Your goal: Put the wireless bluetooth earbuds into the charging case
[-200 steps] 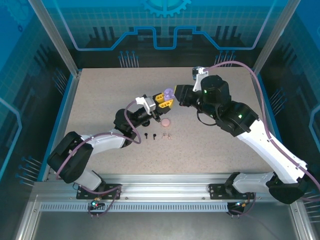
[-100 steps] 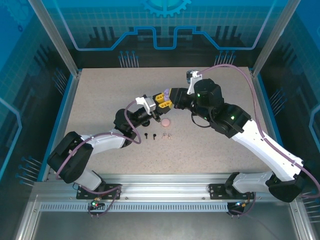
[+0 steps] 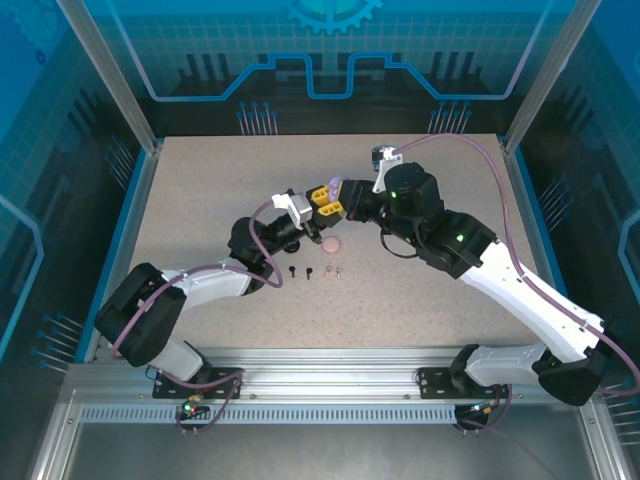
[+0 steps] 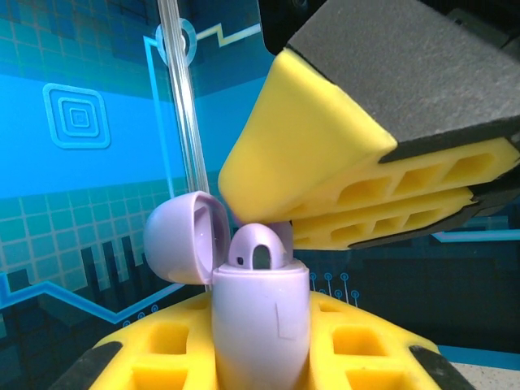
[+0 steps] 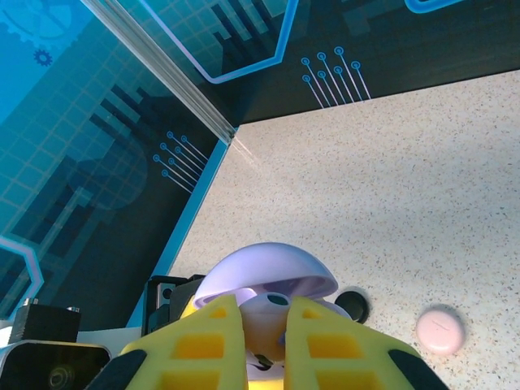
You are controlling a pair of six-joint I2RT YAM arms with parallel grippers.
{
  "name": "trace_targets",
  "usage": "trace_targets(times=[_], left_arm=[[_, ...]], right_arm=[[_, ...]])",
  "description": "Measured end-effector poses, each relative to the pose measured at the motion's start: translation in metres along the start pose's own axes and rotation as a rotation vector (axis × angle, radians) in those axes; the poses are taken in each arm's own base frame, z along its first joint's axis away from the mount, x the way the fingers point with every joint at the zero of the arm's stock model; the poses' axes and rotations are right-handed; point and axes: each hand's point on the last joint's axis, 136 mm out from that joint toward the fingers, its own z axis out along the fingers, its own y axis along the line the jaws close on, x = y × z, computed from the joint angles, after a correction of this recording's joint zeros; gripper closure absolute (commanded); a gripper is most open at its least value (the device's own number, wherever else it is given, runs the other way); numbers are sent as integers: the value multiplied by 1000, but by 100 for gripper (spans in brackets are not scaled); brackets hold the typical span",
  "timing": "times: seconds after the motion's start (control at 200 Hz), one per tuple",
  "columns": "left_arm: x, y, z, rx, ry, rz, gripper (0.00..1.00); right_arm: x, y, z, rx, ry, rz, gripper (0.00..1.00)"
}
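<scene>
Upright, lid open: lilac case (image 4: 260, 325) — clamped in left gripper (image 3: 322, 196); right gripper (image 3: 345, 203) pinching lilac earbud (image 5: 264, 313) at its mouth.

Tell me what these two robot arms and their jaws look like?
Both the left arm and right arm have glossy white shells between bulky black joints. A mauve cable loops along each, and small green lights glow on the right one. The jaws are yellow wedges with square hollow cells, faced in dark foam.

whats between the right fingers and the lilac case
A lilac earbud sticking up from the open lilac case, seen in the left wrist view.
</scene>
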Motion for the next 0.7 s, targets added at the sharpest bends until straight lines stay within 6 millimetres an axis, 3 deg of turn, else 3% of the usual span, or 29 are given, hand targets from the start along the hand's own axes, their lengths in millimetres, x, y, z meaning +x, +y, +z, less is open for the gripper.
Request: trace_targets(times=[0.235, 0.445, 0.7], left_arm=[[3, -1, 0, 5, 10, -5, 100], [4, -1, 0, 4, 12, -7, 100], [2, -1, 0, 4, 4, -3, 100]], right_arm=[[3, -3, 0, 0, -1, 7, 78], [1, -3, -3, 15, -1, -11, 47], [-35, 6, -29, 8, -69, -18, 41]])
